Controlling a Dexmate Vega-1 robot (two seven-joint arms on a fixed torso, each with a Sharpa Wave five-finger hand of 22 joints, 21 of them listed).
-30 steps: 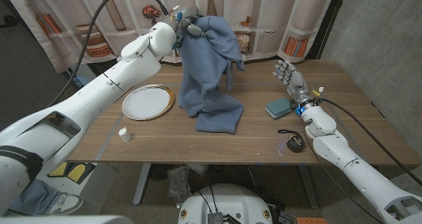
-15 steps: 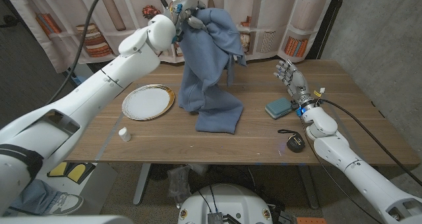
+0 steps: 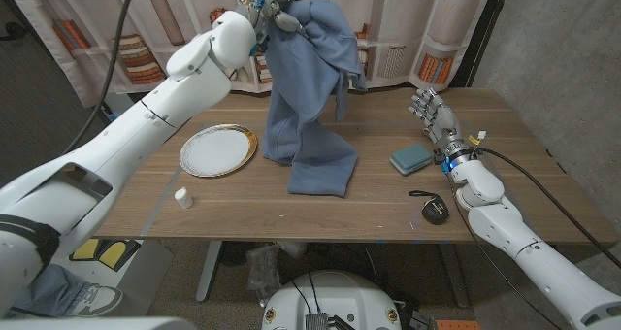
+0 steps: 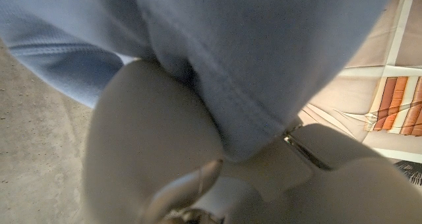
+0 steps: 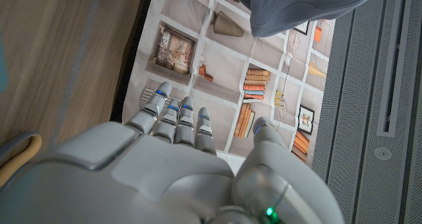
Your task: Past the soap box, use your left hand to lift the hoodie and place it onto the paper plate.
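Your left robot hand grips the blue hoodie by its upper part, holding it high above the tabletop. The cloth hangs straight down from that robot hand, and its lower end lies folded on the wood. In the left wrist view the hoodie is bunched against the fingers. The gold-rimmed paper plate sits below that robot hand, beside the hanging cloth and apart from it. Your right robot hand stands with fingers spread and upright, holding nothing; its fingers point at the bookshelf backdrop. The teal soap box lies just beside it.
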